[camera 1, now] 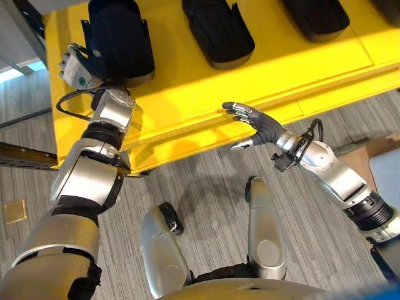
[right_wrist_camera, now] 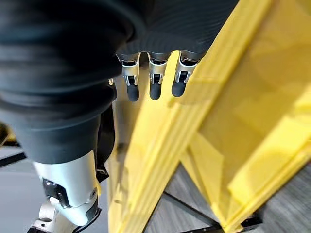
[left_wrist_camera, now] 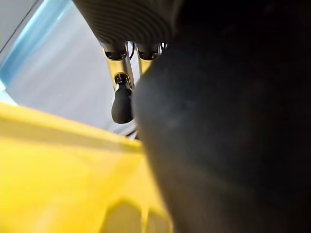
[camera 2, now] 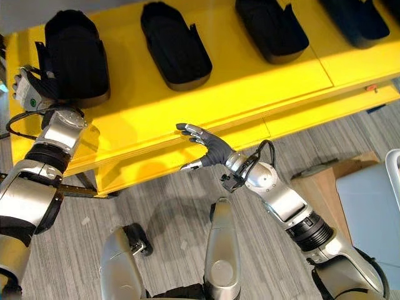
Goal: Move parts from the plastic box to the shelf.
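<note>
Several black moulded parts lie in a row on the yellow shelf (camera 1: pixel 206 94). My left hand (camera 1: pixel 78 65) rests against the left side of the leftmost part (camera 1: pixel 119 37). Its fingers (left_wrist_camera: pixel 121 99) are curled nearly shut at the part's dark flank (left_wrist_camera: pixel 228 126). The neighbouring parts (camera 1: pixel 219 28) (camera 2: pixel 272 25) sit further right, untouched. My right hand (camera 1: pixel 256 125) hovers at the shelf's front edge (right_wrist_camera: pixel 160 145), open, fingers (right_wrist_camera: pixel 154 82) spread, holding nothing.
Grey carpet lies below the shelf. At the right stand a brown cardboard piece (camera 2: pixel 325 181) and a pale plastic box (camera 2: pixel 375 200). A dark frame bar (camera 1: pixel 25 156) juts out under the shelf's left end. A small tan tile (camera 1: pixel 15 211) lies on the floor.
</note>
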Tool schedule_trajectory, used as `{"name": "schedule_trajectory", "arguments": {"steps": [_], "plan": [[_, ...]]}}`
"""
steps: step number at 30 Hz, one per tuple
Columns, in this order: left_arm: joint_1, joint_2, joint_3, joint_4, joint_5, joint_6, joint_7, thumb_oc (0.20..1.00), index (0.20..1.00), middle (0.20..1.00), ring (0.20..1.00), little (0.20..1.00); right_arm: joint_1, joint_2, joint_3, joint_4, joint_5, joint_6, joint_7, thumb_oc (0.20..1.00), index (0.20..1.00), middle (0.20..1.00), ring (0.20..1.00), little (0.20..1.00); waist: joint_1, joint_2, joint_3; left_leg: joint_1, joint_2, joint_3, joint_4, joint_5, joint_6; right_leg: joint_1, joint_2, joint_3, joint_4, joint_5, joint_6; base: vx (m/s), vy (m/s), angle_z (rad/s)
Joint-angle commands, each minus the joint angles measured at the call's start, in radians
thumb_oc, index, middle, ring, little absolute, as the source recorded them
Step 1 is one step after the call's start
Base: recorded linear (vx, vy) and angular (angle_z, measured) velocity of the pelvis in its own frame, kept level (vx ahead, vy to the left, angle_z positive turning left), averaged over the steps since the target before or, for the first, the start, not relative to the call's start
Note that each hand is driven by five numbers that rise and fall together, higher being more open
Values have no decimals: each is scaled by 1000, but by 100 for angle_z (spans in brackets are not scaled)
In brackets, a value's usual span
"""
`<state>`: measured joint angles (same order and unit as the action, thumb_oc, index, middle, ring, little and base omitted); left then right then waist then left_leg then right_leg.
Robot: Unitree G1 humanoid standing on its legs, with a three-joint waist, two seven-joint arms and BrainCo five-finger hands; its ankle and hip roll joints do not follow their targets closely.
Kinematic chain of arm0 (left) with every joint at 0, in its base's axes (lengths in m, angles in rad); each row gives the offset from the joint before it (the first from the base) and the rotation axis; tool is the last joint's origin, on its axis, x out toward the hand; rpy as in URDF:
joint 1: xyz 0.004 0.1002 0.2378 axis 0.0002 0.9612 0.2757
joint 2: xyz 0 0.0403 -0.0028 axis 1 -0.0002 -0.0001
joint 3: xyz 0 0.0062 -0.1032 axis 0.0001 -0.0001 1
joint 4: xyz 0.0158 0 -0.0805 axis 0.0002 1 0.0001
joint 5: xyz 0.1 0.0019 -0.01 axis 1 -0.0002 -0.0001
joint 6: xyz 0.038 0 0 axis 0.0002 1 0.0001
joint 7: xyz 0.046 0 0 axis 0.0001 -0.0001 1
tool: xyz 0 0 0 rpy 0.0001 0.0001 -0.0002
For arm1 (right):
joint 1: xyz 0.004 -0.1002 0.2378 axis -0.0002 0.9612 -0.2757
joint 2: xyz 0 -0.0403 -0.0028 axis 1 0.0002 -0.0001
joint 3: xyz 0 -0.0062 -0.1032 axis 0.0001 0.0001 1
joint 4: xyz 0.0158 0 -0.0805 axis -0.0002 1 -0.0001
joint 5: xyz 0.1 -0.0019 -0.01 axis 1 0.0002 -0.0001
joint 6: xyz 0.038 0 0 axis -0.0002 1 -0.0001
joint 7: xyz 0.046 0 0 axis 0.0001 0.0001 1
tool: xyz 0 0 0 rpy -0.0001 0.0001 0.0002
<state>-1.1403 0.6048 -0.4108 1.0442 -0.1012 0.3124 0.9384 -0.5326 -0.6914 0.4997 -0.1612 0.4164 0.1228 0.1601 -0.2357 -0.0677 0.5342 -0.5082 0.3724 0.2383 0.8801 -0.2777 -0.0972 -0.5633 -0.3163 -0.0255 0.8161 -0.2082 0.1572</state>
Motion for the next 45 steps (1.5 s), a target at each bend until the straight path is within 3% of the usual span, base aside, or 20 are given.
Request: {"name": "schedule_trajectory", "arguments": {"steps": [1, 6, 15, 29, 36, 45], "plan": [[-10, 86, -11, -31, -34, -12, 64, 200, 200, 200, 200, 200, 12, 5, -46, -40, 50, -56, -12, 1000, 1000, 1000, 1000, 1000, 22, 0, -74, 41, -16, 75, -3, -56, 55, 54, 50, -46, 21, -69, -72, -42, 17, -4], [28, 61, 19, -16, -82, 34, 113, 200, 200, 200, 200, 200, 21, -3, -57, -49, 48, -78, -11, 1000, 1000, 1000, 1000, 1000, 27, -6, -63, 31, -28, 71, -40, -39, 47, 38, 57, -50, 3, -60, -69, -62, -12, 3], [58, 90, 37, 19, -67, 100, 125, 200, 200, 200, 200, 200, 24, 8, -61, -43, 37, -72, -38, 1000, 1000, 1000, 1000, 1000, 41, 4, -69, 51, -41, 73, -103, -10, 39, 48, 57, -64, -29, -50, -69, -18, -5, 2], [80, 189, -9, 0, 127, 145, 70, 200, 200, 200, 200, 200, 27, -7, -41, -23, 48, -72, -70, 1000, 1000, 1000, 1000, 1000, 50, 25, -79, 54, -50, 81, -108, -16, 48, 50, 41, -70, -45, -41, -68, 4, 26, 1], [82, 224, -48, 1, 242, 116, 3, 200, 200, 200, 200, 200, 32, -22, -21, 17, 41, -112, -72, 1000, 1000, 1000, 1000, 1000, 44, 36, -79, 54, -58, 85, -113, -19, 51, 47, 33, -66, -53, -35, -64, 6, 59, -3], [127, 211, -55, -16, 293, 77, -47, 200, 200, 200, 200, 200, 23, -39, -11, 30, 59, -126, -75, 1000, 1000, 1000, 1000, 1000, 47, 37, -77, 48, -61, 81, -108, -24, 52, 44, 27, -67, -51, -36, -61, 2, 8, 0]]}}
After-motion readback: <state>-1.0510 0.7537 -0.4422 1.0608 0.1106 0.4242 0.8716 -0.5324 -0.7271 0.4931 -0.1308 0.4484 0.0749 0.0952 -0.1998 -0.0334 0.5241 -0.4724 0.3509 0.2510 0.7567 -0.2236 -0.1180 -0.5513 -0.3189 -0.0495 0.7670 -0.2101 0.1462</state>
